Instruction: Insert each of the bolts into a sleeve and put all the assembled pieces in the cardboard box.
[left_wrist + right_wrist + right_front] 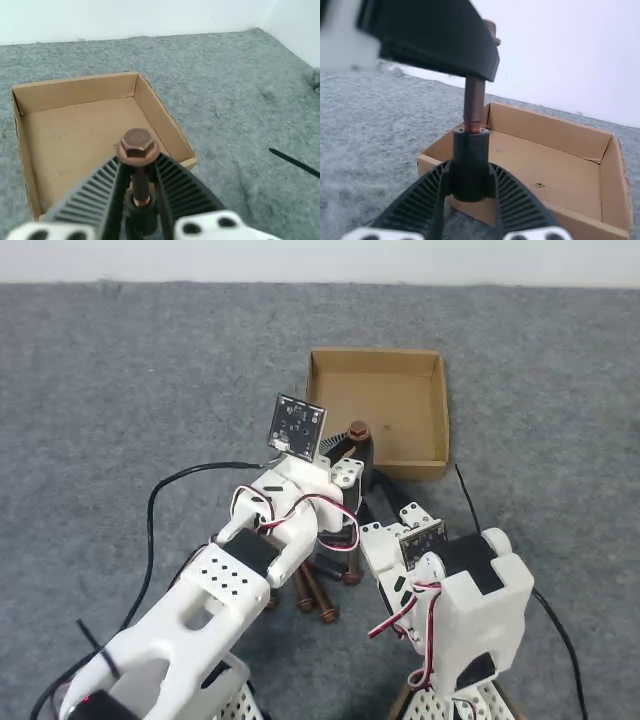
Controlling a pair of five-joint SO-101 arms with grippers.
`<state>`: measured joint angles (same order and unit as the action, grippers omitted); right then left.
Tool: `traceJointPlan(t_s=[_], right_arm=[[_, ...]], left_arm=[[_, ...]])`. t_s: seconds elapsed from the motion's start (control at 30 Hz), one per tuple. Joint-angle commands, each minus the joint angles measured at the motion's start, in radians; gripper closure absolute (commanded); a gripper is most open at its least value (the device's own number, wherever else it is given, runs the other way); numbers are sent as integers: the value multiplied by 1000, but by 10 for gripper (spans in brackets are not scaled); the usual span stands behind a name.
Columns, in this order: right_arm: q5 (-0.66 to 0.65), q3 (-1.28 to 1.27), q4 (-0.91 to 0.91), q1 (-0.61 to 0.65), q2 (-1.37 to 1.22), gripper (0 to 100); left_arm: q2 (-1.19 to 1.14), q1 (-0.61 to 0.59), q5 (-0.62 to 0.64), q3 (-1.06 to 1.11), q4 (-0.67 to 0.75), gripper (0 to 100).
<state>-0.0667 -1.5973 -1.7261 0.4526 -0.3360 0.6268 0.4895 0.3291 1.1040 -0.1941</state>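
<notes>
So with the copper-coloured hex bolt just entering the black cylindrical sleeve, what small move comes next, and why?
Probably the left gripper should press the copper-coloured hex bolt straight down. Its tip sits just inside the black cylindrical sleeve held by the right gripper, with most of the shank bare, so it isn't ready for the brown cardboard box.

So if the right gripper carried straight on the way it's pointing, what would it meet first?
The right gripper would most likely meet the near wall of the cardboard box, just past the sleeve it holds. Depth is unclear; the left gripper, holding the bolt, sits above that line.
</notes>
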Motion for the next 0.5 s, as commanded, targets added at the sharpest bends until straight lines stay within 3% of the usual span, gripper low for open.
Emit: traceJointPlan(t_s=[0.0, 0.17, 0.47], right_arm=[[-20, -25, -25, -38, 39, 992], [-20, -25, -25, -38, 39, 992], [-20, -23, -25, -38, 39, 992]], left_arm=[[-54, -12, 2, -12, 18, 988], [-178, -11, -2, -7, 167, 988], [-187, -5, -3, 33, 180, 987]])
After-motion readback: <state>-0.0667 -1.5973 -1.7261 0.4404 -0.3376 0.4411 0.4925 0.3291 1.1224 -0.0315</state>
